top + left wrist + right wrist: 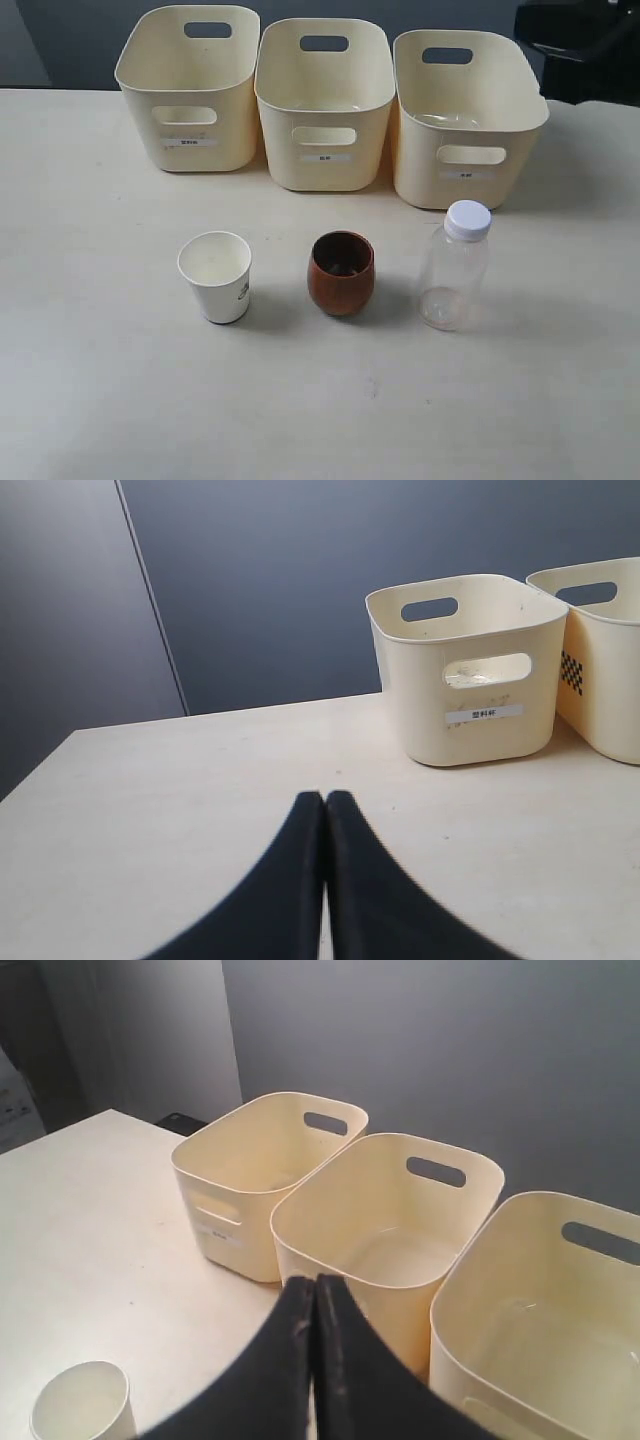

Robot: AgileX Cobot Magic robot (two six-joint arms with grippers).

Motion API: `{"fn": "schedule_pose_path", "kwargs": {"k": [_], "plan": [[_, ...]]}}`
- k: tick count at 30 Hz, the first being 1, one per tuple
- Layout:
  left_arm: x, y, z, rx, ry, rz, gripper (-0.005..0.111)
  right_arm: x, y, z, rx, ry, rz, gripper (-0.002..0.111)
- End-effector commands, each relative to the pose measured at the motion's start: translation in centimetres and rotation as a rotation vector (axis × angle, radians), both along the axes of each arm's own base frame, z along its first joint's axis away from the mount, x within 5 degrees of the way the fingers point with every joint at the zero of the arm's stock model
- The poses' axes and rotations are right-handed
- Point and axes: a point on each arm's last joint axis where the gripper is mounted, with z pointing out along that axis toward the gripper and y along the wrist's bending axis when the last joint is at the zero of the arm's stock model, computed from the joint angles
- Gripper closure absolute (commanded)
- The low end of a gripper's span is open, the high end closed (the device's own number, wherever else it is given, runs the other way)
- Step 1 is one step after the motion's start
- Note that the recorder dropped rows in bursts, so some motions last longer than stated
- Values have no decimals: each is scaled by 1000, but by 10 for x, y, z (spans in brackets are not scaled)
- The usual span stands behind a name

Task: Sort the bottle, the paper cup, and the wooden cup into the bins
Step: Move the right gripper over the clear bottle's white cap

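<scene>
Three cream bins stand in a row at the back of the table: left bin, middle bin, right bin. In front stand the white paper cup, the reddish-brown wooden cup and the clear bottle with its white cap. My left gripper is shut and empty, well above bare table, with the left bin ahead. My right gripper is shut and empty, high above the bins; the paper cup shows below it. Only a dark part of the right arm appears in the exterior view.
The pale table spreads wide around and in front of the three objects. A dark wall stands behind the bins. The table's left edge lies near my left gripper.
</scene>
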Motion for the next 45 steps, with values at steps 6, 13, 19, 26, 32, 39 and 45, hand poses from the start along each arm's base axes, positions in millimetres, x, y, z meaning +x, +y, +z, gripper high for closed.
{"fn": "schedule_pose_path", "kwargs": {"k": [6,13,19,26,32,39,45], "plan": [[0,0,0,-1,-11,1,107,-8,18,-6,19,76,234,109],[0,0,0,-1,-11,1,107,11,20,-24,-13,135,221,109],[0,0,0,-1,-11,1,107,23,15,-34,-65,131,146,109],[0,0,0,-1,-11,1,107,20,10,-63,-76,229,89,109],[0,0,0,-1,-11,1,107,17,-1,-89,-68,323,-60,109],[0,0,0,-1,-11,1,107,5,-3,-104,-74,368,-54,109],[0,0,0,-1,-11,1,107,-6,-1,-92,-47,322,-4,109]]}}
